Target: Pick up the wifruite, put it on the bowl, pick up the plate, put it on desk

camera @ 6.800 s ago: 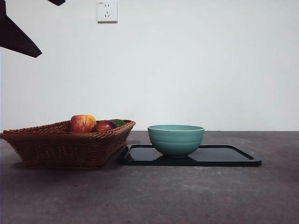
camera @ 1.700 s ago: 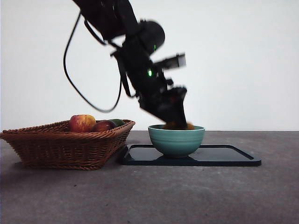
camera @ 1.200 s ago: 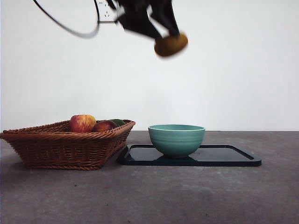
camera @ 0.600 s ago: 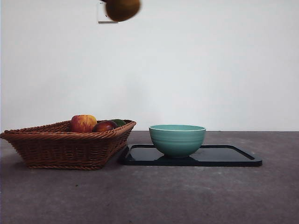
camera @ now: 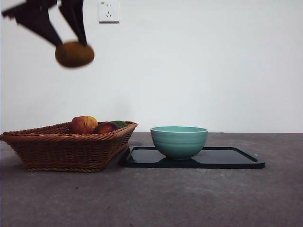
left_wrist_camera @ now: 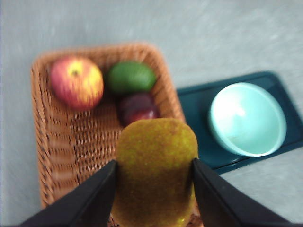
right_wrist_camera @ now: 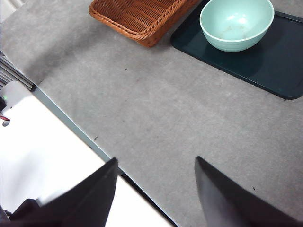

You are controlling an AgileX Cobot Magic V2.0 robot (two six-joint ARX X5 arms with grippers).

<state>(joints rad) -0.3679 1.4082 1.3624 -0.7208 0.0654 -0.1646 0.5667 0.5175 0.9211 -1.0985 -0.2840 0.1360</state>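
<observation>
— Where is the wifruite (camera: pixel 74 54) at this moment?

— High in the air, clamped between the two fingers (left_wrist_camera: pixel 90 198) of the left gripper (left_wrist_camera: pixel 154 191). In the front view it hangs above the wicker basket (camera: pixel 66 146), well clear of it. The wrist view looks down past the fruit onto the basket.

— What lies in the basket?

— A red-yellow apple (left_wrist_camera: pixel 76 82), a green fruit (left_wrist_camera: pixel 130 77) beside it, and a dark red fruit (left_wrist_camera: pixel 137 108) just next to the green one.

— And the bowl (camera: pixel 179 141)?

— It stands on the dark tray (camera: pixel 236 158), just to the side of the basket. The right wrist view shows nothing inside it. The tray rests flat on the grey table (camera: pixel 156 198), its corner close to the basket's rim.

— The right gripper (right_wrist_camera: pixel 154 189)?

— It waits high over a bare stretch of table, well apart from basket and tray. Its fingers stand spread apart and hold nothing.
</observation>
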